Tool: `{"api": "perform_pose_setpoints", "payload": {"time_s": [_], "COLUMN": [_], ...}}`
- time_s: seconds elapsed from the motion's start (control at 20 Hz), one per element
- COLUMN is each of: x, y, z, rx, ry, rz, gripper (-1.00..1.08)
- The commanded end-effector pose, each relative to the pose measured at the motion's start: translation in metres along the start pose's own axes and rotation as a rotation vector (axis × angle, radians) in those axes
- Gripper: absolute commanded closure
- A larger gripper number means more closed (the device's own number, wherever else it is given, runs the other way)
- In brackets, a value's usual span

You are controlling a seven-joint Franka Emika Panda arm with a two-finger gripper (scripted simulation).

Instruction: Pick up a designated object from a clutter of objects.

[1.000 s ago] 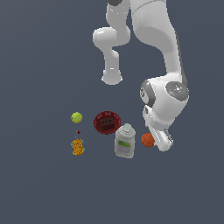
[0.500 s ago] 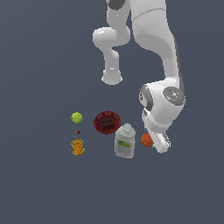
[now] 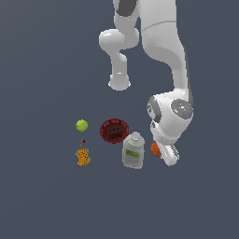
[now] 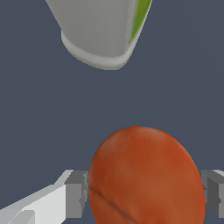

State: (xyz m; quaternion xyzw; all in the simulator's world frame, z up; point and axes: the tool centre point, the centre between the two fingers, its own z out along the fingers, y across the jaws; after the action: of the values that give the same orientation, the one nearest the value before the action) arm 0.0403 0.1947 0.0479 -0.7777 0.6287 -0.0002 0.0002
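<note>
Two finger pads [image 4: 77, 194] flank the orange ball [image 4: 146, 177] in the wrist view; the exterior view shows only a sliver of that ball [image 3: 155, 148] behind the gripper [image 3: 168, 156], just beside the white bottle [image 3: 133, 151].

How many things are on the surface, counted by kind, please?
Balls: 2, the orange ball and the yellow-green ball
Dishes: 1, dark red dish
Bottles: 1, white bottle
Blocks: 2, the orange speckled block and the dark brown block in the dish
Other things: 1, small red thing
Total: 7
</note>
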Motion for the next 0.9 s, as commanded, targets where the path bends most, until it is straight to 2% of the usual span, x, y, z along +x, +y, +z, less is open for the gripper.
{"api": "perform_pose_setpoints", "payload": {"time_s": [0.0, 0.5, 0.85], "x": [0.000, 0.001, 0.016], "y": [0.000, 0.000, 0.007], "z": [0.001, -0.001, -0.015], "rx": [-0.001, 0.001, 0.001], "ry": [0.000, 0.000, 0.000], "rz": [0.000, 0.000, 0.000], "gripper": [1.08, 1.08, 1.08]}}
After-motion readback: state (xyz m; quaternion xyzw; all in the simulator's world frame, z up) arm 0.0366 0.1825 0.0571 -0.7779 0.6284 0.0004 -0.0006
